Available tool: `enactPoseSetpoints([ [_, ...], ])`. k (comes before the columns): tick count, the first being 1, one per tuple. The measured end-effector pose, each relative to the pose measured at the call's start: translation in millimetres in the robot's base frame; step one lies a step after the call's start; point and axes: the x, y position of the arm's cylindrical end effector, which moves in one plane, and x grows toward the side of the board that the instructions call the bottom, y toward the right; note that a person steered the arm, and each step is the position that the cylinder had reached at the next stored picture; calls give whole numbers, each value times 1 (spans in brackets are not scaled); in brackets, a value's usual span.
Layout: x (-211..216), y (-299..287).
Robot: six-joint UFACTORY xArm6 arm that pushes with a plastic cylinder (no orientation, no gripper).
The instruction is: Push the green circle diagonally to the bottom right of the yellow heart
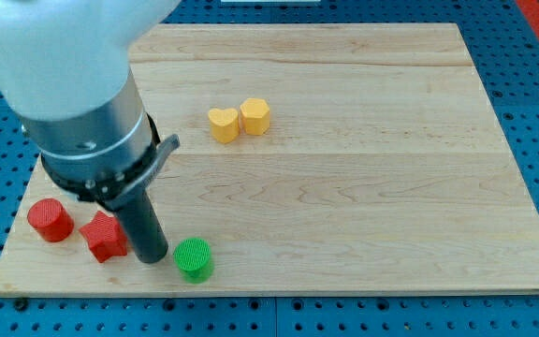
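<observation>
The green circle (193,258) lies near the board's bottom edge, left of centre. The yellow heart (222,124) sits in the upper middle of the board, touching a yellow hexagon (255,116) on its right. My tip (150,256) rests on the board just left of the green circle, a small gap between them, with the red star close on its other side. The green circle is far below and slightly left of the yellow heart.
A red star (104,235) lies just left of my tip, and a red circle (50,220) is further left near the board's left edge. The wooden board (363,187) sits on a blue pegboard. The arm's large body covers the upper left.
</observation>
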Motion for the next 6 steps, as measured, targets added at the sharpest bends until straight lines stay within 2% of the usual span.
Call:
enactPoseSetpoints([
  [1,18,19],
  [2,11,74],
  [3,-13,138],
  [5,-24,114],
  [6,-47,148],
])
